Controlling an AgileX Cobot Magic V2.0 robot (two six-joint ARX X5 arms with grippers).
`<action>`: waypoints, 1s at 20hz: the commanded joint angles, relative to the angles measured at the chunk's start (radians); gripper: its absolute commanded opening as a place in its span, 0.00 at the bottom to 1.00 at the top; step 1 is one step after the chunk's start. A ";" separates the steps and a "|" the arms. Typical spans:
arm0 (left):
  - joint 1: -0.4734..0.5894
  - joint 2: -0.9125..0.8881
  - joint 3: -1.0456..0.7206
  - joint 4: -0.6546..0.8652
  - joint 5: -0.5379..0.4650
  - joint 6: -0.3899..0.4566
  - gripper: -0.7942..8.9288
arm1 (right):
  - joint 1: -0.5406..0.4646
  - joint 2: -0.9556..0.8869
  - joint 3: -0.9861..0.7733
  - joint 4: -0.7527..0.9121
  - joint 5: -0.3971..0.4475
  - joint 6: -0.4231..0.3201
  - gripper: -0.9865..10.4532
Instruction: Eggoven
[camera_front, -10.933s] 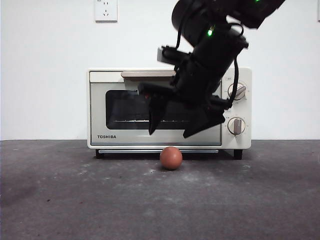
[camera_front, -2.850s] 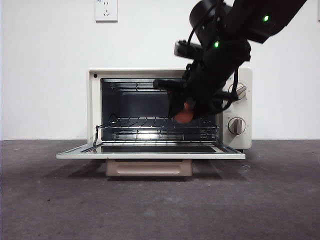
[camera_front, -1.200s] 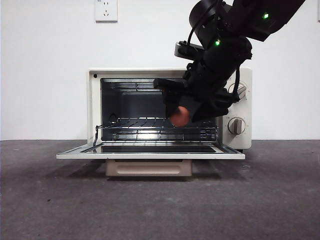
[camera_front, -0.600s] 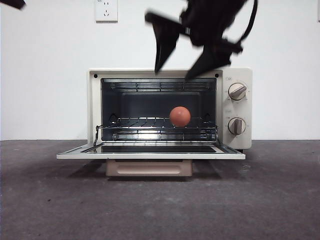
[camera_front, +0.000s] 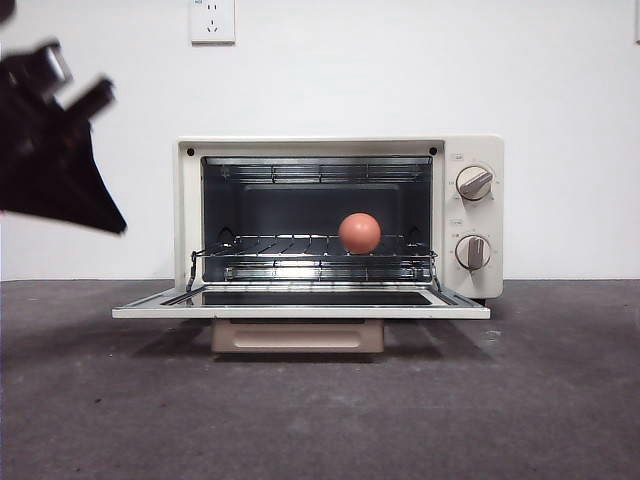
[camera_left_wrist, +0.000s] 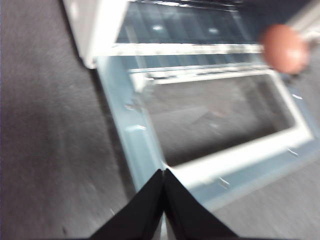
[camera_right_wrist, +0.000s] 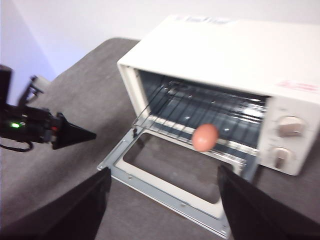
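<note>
Oven (camera_front: 340, 215) sits on the dark table (camera_front: 320, 410) w/ its door (camera_front: 300, 303) dropped flat, hinged at the bottom front. Egg (camera_front: 360, 233) rests on the wire rack (camera_front: 300, 245) inside the oven, toward the knob side of the cavity, near the rack's front edge. Nothing touches it. Two knobs (camera_front: 473, 184) stand one above the other on the panel beside the cavity.

Left gripper (camera_left_wrist: 163, 176) hangs above the door's outer corner on the side away from the knobs, jaws pressed together to a single point, holding nothing. In the front view it's the dark shape (camera_front: 55, 160) beside the oven's plain side wall, clear of the oven; blurred, so prob. the same claw but detail is poor. Right wrist view shows it too, as a black pointed tip (camera_right_wrist: 70, 134) off the door's corner.

Right gripper (camera_right_wrist: 161, 187) is high above the oven's front, well apart from it, jaws spread wide and empty; egg (camera_right_wrist: 205, 137) and open door (camera_right_wrist: 170, 185) show between them far below.

A wall socket (camera_front: 211, 20) sits on the white wall above the oven.
</note>
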 joint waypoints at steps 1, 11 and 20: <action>0.003 0.093 0.008 0.076 0.005 -0.045 0.09 | 0.011 -0.075 0.014 -0.048 0.038 -0.009 0.38; 0.010 0.321 0.008 0.224 -0.005 -0.068 0.09 | 0.011 -0.230 0.014 -0.140 0.093 -0.003 0.38; 0.005 0.381 0.008 0.267 0.163 -0.076 0.09 | 0.011 -0.230 0.014 -0.138 0.124 -0.004 0.38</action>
